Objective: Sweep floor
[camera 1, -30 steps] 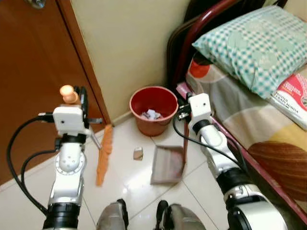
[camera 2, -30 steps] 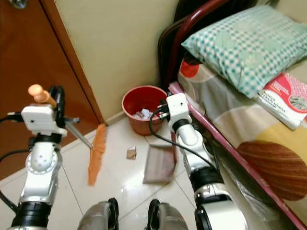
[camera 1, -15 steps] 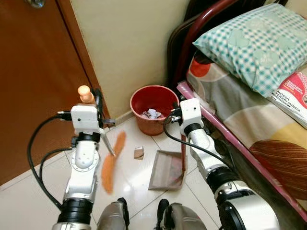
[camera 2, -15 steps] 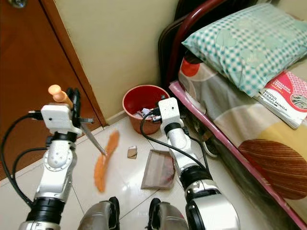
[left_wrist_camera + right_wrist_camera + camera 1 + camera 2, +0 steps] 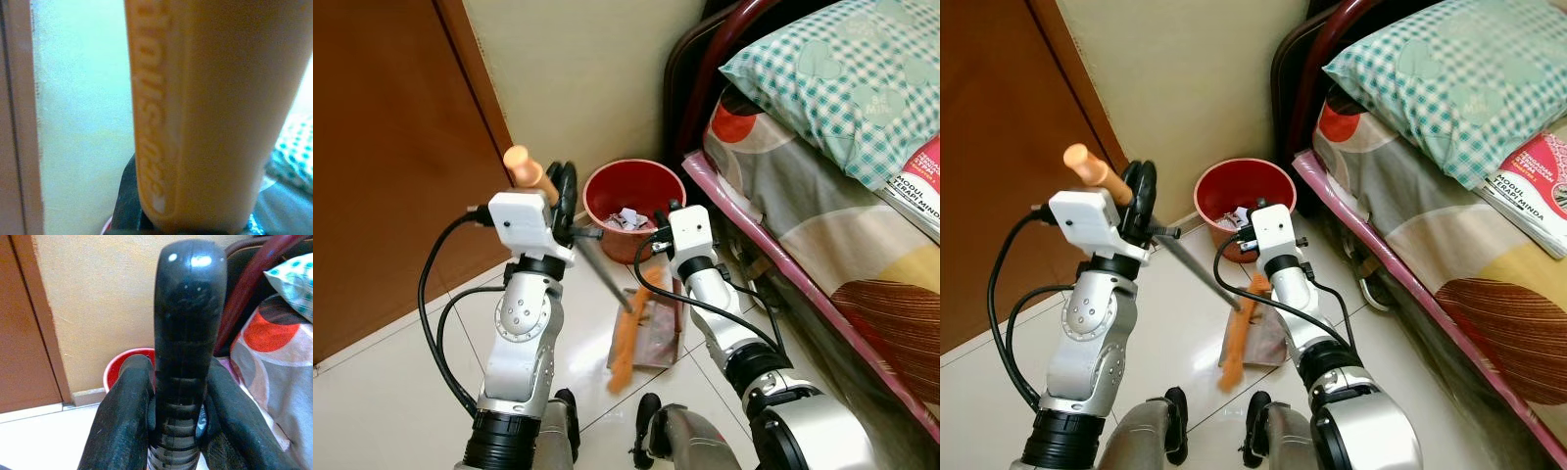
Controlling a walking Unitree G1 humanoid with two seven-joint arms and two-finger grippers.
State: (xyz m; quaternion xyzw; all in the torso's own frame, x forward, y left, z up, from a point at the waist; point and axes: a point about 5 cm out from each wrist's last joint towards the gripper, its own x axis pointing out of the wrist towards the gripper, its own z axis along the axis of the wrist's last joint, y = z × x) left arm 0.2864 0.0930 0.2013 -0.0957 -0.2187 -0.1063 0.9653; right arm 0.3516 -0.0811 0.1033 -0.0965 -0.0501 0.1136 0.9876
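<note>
Left end effector [image 5: 560, 186]: raised at chest height before the brown wooden door [image 5: 382, 157], closed around the orange plastic handle of the broom [image 5: 521, 166]. In the left wrist view the handle [image 5: 205, 112] is blurred, and its raised lettering cannot be read.

Broom: a thin grey metal shaft [image 5: 604, 277] slants down from the grip to the orange bristle head [image 5: 626, 338], which lies across the left part of the dustpan, its lower tip over the floor. The bristles are motion-blurred.

Right end effector [image 5: 178, 406]: 2 black fingers [image 5: 122, 426] clamped on the upright black ribbed dustpan handle [image 5: 188, 333]. In the eye views the fingers are hidden behind the white wrist housing [image 5: 689, 233].

Brown flat dustpan [image 5: 656, 338]: on the glossy white tiled floor [image 5: 391, 392], just before the red round plastic bin [image 5: 628, 201]; partly covered by the broom head and the right arm.

Bin: stands in the corner by the cream wall [image 5: 587, 78], holding crumpled white paper scraps [image 5: 626, 217].

Bed [image 5: 822, 235]: along the right, patterned sheet, a green checked pillow [image 5: 842, 83] and a red-and-white book [image 5: 920, 181], both cut off by the frame edge.
</note>
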